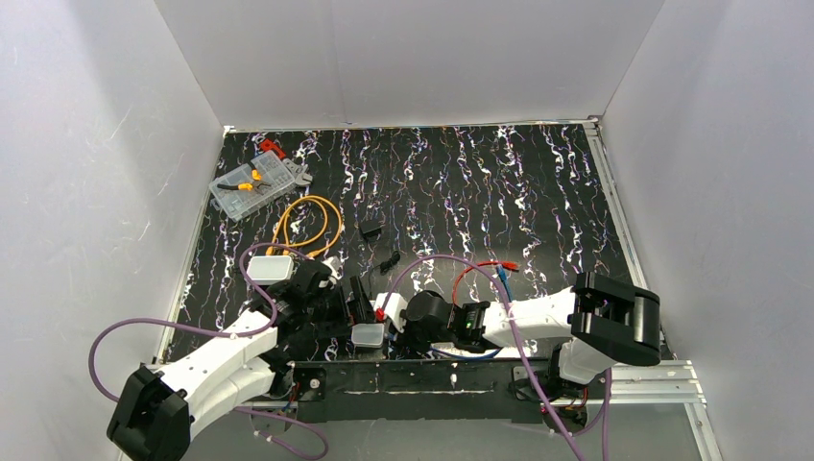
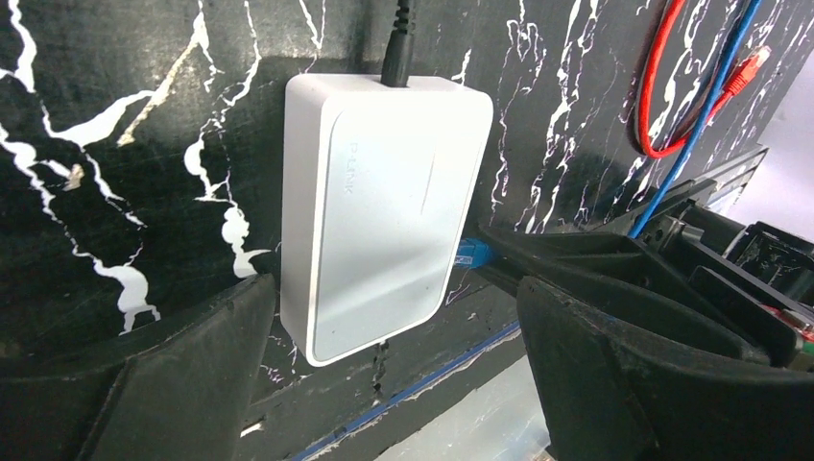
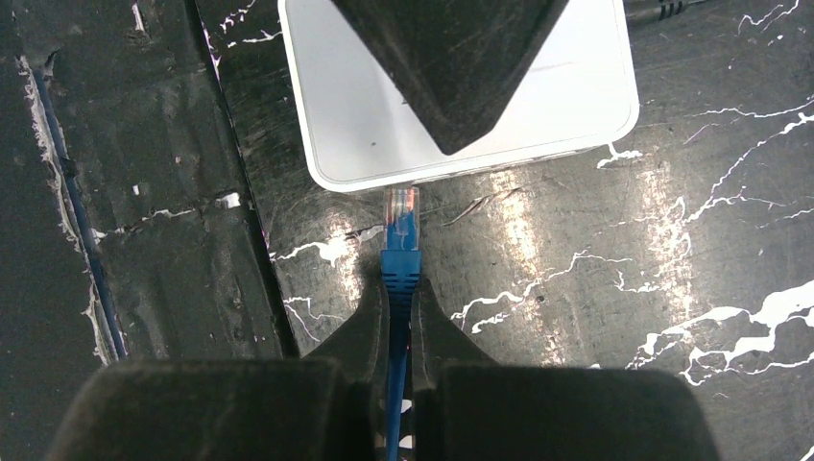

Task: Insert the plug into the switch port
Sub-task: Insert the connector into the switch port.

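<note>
Right-wrist view: switch (image 3: 355, 125) sits top centre, black edge plate (image 3: 163, 240) runs down the left, open marbled mat (image 3: 624, 269) to the right. Right gripper (image 3: 400, 303) is pinched tight on the plug (image 3: 401, 216) by its blue boot. Plug tip is at the switch's lower edge, port hidden. Left gripper (image 2: 389, 322) is spread wide, straddling the switch. Lid embossing reads "P-LINK".

**A:** Where's the left arm (image 1: 216, 360)?

**B:** It reaches from the near left corner of the tabletop toward the middle of the near edge. The left gripper (image 2: 394, 293) is down low, jaws spread wide.

**A:** And the right arm (image 1: 538, 322)?

**B:** It's stretched leftward along the near edge. The right gripper (image 3: 400, 298) is pinched tight just behind the plug (image 3: 401, 230), close to the left gripper.
</note>
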`<state>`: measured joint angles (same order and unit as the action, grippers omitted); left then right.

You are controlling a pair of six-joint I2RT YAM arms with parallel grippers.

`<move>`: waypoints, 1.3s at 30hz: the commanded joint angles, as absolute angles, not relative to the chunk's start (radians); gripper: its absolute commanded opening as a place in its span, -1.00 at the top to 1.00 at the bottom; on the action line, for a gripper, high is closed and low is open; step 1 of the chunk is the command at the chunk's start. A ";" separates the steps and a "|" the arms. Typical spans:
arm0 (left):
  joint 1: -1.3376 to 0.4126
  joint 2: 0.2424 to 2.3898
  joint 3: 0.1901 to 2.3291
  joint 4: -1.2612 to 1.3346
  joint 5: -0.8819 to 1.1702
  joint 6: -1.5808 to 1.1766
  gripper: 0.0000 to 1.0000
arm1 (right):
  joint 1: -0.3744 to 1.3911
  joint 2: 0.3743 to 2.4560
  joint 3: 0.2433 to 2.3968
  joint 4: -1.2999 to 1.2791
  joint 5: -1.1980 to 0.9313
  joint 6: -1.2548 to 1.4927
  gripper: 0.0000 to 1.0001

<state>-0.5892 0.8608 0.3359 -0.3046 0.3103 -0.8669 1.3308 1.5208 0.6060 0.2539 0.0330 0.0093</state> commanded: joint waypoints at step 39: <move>-0.594 0.869 0.354 -0.430 0.249 -0.841 -0.96 | 1.371 1.556 0.577 0.225 0.059 0.062 0.97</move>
<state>-0.5915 0.8619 0.3569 -0.3645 0.2798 -0.8646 1.3609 1.5398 0.6067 0.2955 0.0341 0.0326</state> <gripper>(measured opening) 0.981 0.070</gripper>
